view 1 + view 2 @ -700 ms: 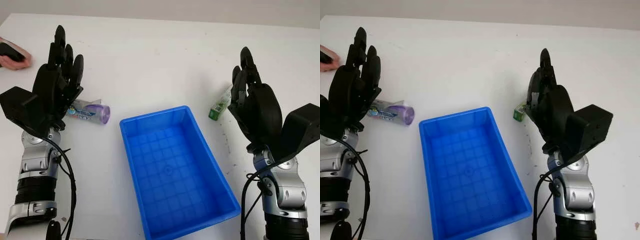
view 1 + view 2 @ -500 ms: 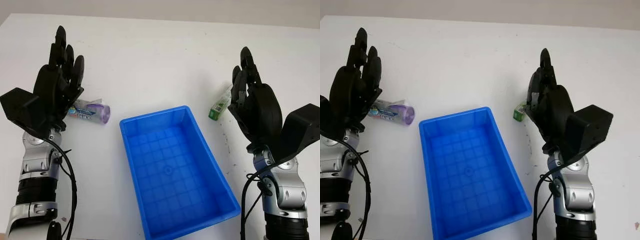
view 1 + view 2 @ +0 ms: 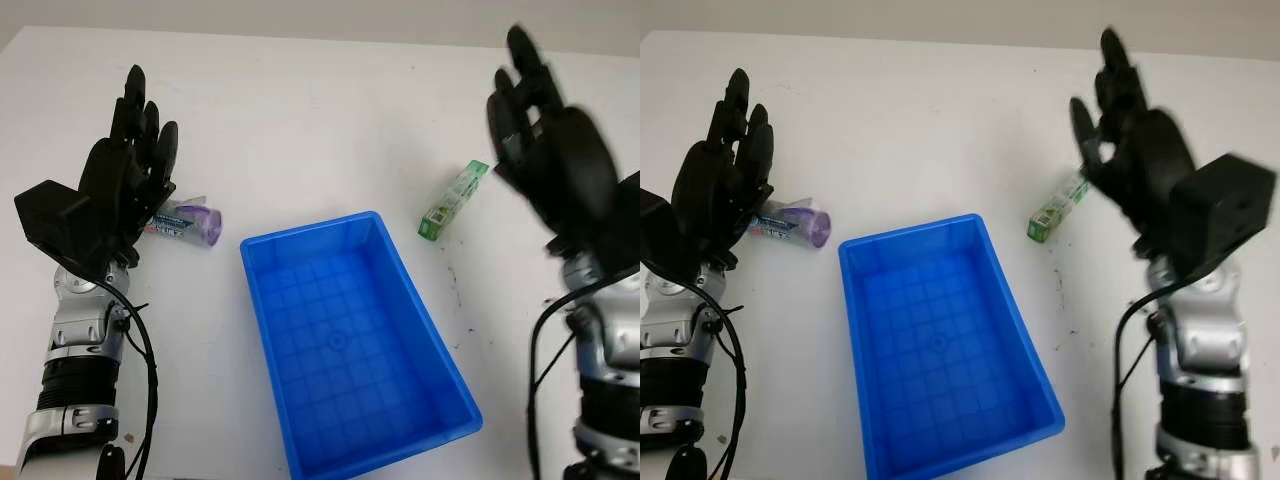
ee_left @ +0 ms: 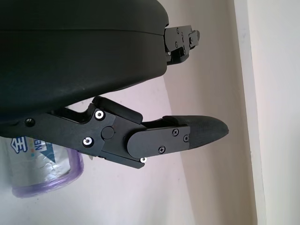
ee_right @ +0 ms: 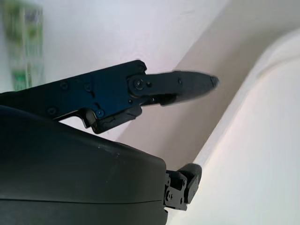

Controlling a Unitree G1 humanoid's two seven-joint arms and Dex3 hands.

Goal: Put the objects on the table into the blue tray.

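An empty blue tray [image 3: 355,341] sits in the middle of the white table. To its left lies a small clear bottle with a purple cap [image 3: 186,221], partly hidden behind my left hand [image 3: 125,180], which hangs open just above it; the bottle [image 4: 40,161] is also close under that hand in the left wrist view. Right of the tray lies a green and white packet [image 3: 452,199]. My right hand [image 3: 545,140] is open, raised to the right of the packet and apart from it. The packet [image 5: 24,44] is blurred in the right wrist view.
The table's far edge [image 3: 320,42] runs along the top of the head views. The tray stands slightly turned, its near right corner [image 3: 470,415] close to my right forearm [image 3: 605,370].
My right hand has risen and moved to the right, uncovering the green packet. My left hand has stayed about where it was by the bottle. The person's hand at the far left is gone.
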